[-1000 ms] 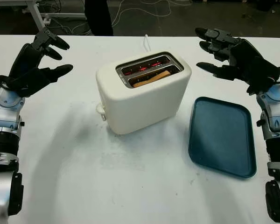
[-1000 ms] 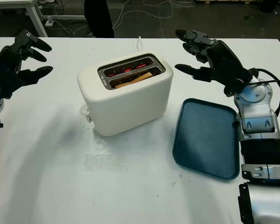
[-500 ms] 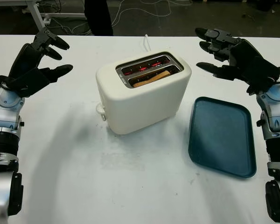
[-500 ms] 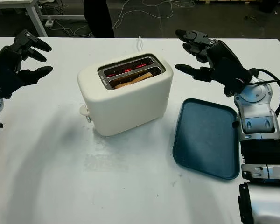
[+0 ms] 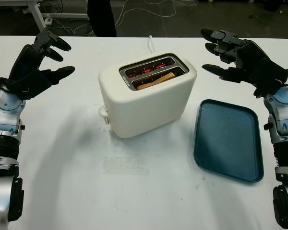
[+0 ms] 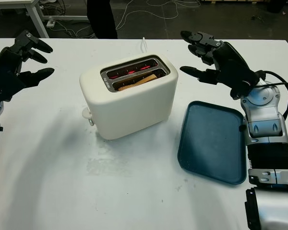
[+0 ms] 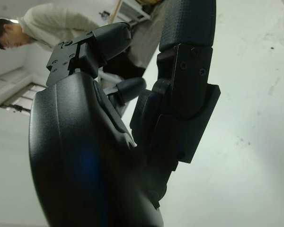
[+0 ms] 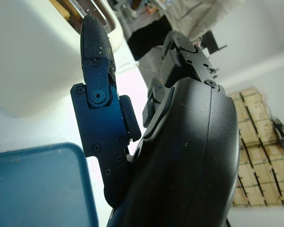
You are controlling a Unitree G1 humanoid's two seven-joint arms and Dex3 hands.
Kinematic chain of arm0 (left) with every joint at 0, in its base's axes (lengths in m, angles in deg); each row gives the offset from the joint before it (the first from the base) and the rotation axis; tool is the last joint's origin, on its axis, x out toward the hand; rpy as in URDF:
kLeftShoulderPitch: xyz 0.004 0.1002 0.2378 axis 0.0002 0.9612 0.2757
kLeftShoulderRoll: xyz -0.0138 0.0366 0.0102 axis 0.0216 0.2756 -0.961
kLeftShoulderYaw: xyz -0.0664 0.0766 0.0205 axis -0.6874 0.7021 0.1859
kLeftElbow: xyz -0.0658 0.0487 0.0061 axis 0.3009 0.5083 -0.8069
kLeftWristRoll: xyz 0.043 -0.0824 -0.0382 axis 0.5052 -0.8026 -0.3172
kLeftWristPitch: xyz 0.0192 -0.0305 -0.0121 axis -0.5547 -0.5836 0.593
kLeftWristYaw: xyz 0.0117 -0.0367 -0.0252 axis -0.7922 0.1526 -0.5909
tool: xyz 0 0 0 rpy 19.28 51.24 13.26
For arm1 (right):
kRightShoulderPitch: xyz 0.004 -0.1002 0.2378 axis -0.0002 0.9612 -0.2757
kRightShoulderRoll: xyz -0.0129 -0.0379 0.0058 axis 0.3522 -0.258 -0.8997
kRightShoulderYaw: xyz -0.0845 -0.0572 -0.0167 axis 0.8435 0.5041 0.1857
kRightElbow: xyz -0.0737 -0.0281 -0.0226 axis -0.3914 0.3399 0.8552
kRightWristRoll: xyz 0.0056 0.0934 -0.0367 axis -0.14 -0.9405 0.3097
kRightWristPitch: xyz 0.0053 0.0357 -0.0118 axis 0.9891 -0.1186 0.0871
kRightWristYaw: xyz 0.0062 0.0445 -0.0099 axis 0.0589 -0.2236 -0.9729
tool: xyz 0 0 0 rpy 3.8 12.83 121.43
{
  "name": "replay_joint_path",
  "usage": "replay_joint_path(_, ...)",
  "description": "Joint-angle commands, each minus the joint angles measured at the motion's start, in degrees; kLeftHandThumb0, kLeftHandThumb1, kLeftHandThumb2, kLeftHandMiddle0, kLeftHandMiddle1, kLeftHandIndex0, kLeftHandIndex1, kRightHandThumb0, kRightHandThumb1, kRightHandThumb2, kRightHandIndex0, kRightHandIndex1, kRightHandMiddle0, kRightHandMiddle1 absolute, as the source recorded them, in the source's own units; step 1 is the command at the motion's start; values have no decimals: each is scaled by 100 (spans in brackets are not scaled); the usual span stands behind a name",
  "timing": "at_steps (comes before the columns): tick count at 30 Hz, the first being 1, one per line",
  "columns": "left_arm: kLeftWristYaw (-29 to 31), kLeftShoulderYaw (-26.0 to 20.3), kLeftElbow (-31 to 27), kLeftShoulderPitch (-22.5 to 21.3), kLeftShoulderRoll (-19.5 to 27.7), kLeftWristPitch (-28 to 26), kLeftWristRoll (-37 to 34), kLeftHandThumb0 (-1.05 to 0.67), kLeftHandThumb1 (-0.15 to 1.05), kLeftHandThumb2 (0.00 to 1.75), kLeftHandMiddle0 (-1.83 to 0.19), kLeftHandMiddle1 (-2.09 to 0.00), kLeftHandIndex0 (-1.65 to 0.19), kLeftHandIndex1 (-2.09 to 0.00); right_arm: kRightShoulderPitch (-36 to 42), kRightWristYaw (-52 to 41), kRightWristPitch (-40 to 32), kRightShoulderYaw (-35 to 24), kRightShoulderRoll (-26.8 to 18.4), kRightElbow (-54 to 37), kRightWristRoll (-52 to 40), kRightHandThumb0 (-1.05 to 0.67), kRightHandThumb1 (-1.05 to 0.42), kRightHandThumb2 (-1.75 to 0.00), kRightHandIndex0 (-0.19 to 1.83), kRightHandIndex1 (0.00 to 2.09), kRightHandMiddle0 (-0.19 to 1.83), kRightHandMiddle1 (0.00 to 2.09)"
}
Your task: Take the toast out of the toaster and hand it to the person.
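Note:
A cream two-slot toaster stands in the middle of the white table. A slice of toast sits low in its near slot, while the far slot glows red inside. My left hand is open, raised above the table well left of the toaster. My right hand is open too, held in the air just right of the toaster's top and beyond the tray. A person in a light top stands past the table, and dark trouser legs show at the far edge.
A dark blue tray lies flat to the right of the toaster, beside my right forearm. The toaster's white cord runs off toward the table's far edge. Cables lie on the floor beyond.

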Motion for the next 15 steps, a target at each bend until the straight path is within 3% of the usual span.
replay_joint_path(1,-13,-8,-10,55,96,27,40,-105,92,35,0,-165,0,-154,54,22,-65,-4,4,-108,-14,-67,-92,-23,21,0,24,0)
replay_joint_path(15,18,-29,46,40,42,72,-28,-105,92,34,0,-163,0,-152,35,37,-50,-26,34,-85,-45,-67,-92,-22,21,0,24,0)
